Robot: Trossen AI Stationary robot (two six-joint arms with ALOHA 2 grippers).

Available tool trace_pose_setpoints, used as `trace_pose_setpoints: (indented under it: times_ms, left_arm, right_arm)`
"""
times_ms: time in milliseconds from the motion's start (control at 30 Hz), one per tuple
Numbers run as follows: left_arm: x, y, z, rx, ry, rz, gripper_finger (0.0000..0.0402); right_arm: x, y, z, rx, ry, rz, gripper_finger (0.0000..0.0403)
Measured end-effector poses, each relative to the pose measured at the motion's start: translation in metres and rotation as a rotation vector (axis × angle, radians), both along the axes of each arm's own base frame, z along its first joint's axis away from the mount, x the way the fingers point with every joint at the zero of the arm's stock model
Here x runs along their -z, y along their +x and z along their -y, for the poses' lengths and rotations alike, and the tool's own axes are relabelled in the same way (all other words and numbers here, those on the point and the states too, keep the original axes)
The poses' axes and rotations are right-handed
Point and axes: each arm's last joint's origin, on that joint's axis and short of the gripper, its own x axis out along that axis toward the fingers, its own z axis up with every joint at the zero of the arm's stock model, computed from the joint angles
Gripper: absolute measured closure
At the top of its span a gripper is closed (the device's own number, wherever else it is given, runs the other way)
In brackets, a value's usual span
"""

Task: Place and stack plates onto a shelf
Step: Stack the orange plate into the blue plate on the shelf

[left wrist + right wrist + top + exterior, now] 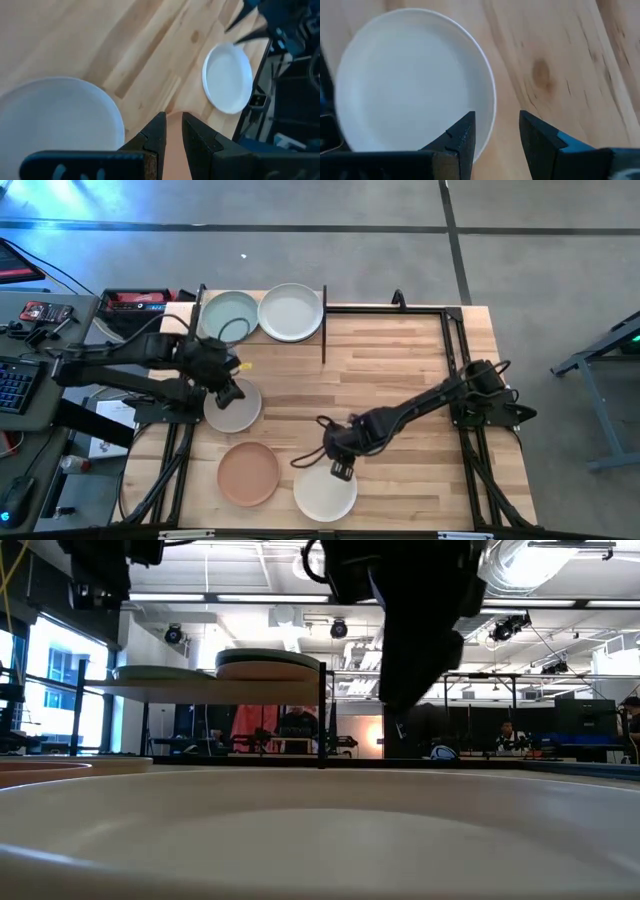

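The cream plate (324,493), lying at the table's near edge, is being approached by the right gripper (342,471) with jaws parted, and its rim should be straddled squarely before clamping.

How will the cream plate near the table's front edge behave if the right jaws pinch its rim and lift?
The cream plate looks rigid and shallow, so it should probably lift without flexing. Held by one edge in the right gripper, it may droop or swing. Its matte finish suggests fair grip, though the thin rim gives little to hold.
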Motion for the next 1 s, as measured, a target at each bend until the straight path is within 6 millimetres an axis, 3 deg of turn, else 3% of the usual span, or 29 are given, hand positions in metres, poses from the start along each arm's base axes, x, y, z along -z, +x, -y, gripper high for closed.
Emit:
trace_pose_setpoints:
  times_ms: [400, 767, 1000]
  left_arm:
    - [0.026, 0.007, 0.027, 0.111, -0.054, -0.008, 0.0353]
    - [0.075, 0.009, 0.064, 0.375, -0.001, -0.093, 0.0353]
    - [0.102, 0.013, 0.078, 0.421, 0.078, -0.156, 0.0353]
  right_arm:
    - [0.019, -0.011, -0.006, 0.087, -0.008, -0.018, 0.0274]
    - [0.019, -0.009, -0.006, 0.110, 0.012, -0.002, 0.0274]
    - [0.018, -0.008, -0.007, 0.109, 0.022, 0.015, 0.0274]
